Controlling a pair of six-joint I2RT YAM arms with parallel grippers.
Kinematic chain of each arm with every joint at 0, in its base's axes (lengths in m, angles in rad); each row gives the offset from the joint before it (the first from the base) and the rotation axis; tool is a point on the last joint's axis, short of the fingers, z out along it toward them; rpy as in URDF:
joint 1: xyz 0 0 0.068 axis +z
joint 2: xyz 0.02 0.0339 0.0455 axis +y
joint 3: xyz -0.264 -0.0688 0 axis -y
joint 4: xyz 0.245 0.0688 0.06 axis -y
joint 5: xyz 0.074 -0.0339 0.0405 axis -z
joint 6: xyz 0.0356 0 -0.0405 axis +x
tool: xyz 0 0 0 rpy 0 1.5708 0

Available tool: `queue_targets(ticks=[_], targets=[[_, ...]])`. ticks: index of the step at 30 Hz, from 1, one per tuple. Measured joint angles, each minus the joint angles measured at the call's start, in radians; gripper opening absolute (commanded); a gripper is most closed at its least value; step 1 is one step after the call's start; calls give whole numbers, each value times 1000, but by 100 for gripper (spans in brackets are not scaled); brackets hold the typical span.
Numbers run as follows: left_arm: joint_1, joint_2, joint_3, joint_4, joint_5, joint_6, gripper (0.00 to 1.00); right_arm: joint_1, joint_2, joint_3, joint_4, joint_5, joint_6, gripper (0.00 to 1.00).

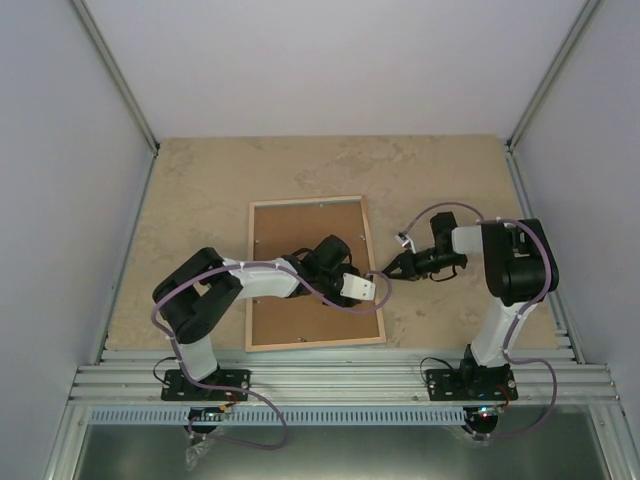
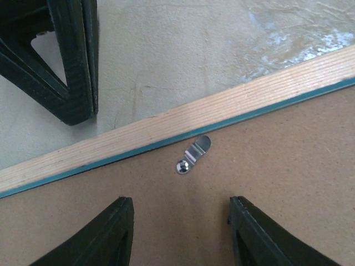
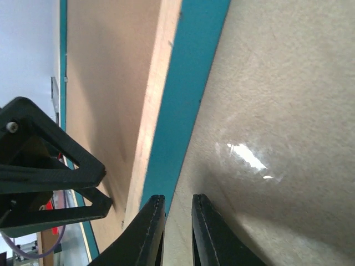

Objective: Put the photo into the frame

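Note:
The frame (image 1: 308, 201) lies face down on the table, its pale wooden back edges around a brown backing panel (image 1: 300, 322). The photo is hidden. My left gripper (image 1: 372, 286) hovers over the panel by the frame's right edge. In the left wrist view its jaws (image 2: 180, 200) stand half open and empty, just short of a metal turn clip (image 2: 194, 154) and the wooden edge (image 2: 166, 130). My right gripper (image 1: 391, 268) is just outside that edge, low over the table. Its fingers (image 3: 178, 198) are a narrow gap apart beside the turquoise side (image 3: 188, 83), holding nothing.
The beige table (image 1: 440, 170) is ringed by white walls and metal posts. The right gripper's fingers (image 2: 66, 66) show in the left wrist view, just beyond the frame edge. The left gripper (image 3: 44, 177) shows over the panel (image 3: 111, 83) in the right wrist view.

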Motion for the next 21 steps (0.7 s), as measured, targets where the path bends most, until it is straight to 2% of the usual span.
queue_targets(ticks=[7, 10, 12, 16, 21], targets=[[-3, 12, 10, 8, 10, 42, 52, 0, 22, 3, -4, -5, 1, 13], [-20, 43, 30, 54, 9, 29, 59, 0, 49, 16, -8, -32, 2, 12], [-33, 54, 30, 92, 6, 21, 59, 0, 55, 17, -7, -42, 5, 12], [-53, 75, 29, 156, -20, 0, 52, 1, 55, 15, -3, -41, 13, 9], [-63, 91, 17, 219, -58, -30, 36, 6, 56, 11, 4, -38, 19, 6]])
